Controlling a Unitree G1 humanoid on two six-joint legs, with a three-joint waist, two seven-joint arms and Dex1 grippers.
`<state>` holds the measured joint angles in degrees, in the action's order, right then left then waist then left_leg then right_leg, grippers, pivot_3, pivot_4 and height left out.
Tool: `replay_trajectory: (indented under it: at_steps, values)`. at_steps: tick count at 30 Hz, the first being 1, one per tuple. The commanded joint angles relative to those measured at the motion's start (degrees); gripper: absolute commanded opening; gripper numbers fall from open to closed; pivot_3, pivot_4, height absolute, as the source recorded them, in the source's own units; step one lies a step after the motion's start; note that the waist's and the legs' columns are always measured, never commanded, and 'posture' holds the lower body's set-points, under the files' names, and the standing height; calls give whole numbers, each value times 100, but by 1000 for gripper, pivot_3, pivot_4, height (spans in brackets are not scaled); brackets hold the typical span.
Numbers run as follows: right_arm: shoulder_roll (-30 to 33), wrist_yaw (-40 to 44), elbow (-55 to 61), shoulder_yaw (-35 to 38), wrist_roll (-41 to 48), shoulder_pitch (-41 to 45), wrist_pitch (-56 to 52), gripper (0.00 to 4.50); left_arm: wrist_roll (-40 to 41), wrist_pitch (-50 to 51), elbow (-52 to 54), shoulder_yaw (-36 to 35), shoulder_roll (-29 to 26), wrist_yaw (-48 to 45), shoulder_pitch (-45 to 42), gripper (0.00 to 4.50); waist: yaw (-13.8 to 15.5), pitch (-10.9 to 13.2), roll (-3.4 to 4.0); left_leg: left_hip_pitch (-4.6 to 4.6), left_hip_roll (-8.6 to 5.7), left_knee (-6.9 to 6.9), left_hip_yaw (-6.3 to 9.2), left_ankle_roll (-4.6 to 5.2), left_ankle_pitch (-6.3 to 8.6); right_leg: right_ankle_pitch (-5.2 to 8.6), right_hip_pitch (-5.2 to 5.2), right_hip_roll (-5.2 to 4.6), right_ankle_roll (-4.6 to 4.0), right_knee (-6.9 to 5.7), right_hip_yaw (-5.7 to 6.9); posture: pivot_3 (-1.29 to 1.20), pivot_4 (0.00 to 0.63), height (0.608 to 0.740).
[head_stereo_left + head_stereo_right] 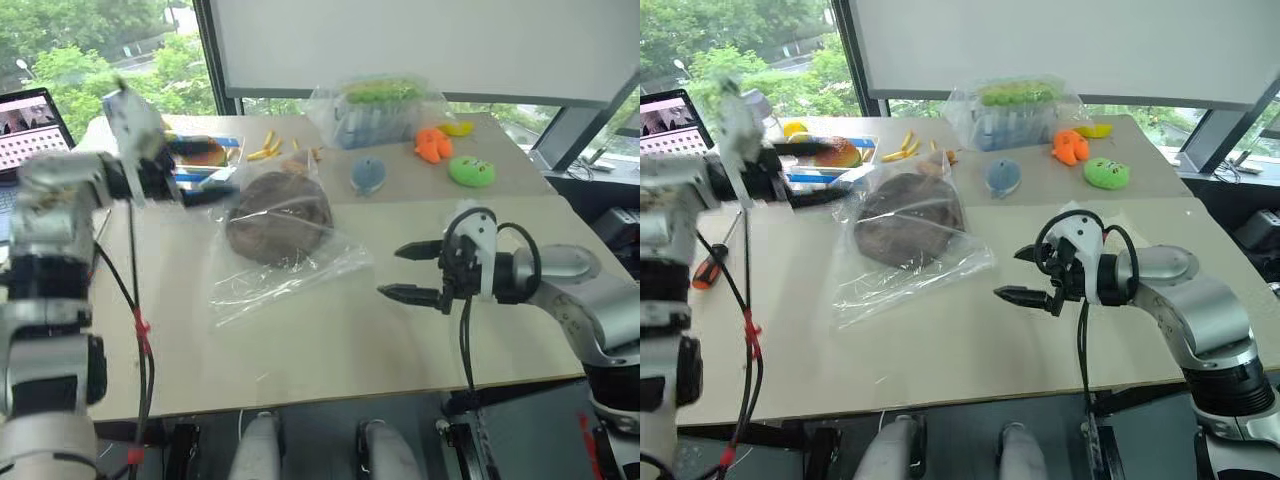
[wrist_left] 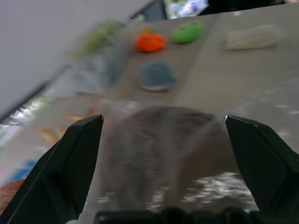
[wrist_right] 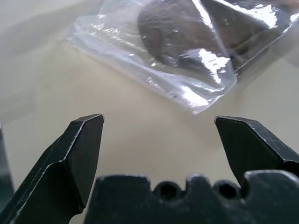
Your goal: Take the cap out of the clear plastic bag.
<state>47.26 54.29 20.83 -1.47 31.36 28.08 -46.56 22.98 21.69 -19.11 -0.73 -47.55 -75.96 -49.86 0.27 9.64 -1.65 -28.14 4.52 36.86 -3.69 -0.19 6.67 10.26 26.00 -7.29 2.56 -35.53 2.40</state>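
Domed brown cap [image 1: 278, 217] inside crinkly clear bag [image 1: 285, 272]

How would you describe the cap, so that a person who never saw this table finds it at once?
Look at the middle of the pale table, in front of the toys near the window. There lies a flat clear bag, and the cap is the dark brown soft dome inside it. Nothing else there is brown or so large and round.
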Motion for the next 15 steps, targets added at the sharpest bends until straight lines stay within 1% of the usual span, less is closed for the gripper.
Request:
replay_trajectory:
  at_steps: [1,3,8,15]
  values:
    - [64,-16,274,152,152,-31,-78,4500,770,1413,2088,378,-528,-637,647,4474,-43,1,-1,4,1,1,0,-1,0,1,3,1,1,-10,-4,0,150,740]
    - [61,-63,376,209,237,-102,-130,4500,563,1418,2400,585,-601,-562,847,4474,-42,1,-1,21,1,1,0,-7,1,8,5,3,-6,-35,-6,0,150,740]
    - [14,-295,579,291,323,-286,-257,4500,532,1404,2416,610,-176,-94,1012,4474,10,2,2,102,11,-10,0,-15,6,16,-67,9,-15,-27,-3,0,150,740]
    - [-74,-687,754,383,455,-409,-437,4500,-1067,-658,1849,1377,9,279,1615,4474,48,2,3,87,11,-21,-5,-17,8,15,-64,9,-16,4,-3,0,150,740]
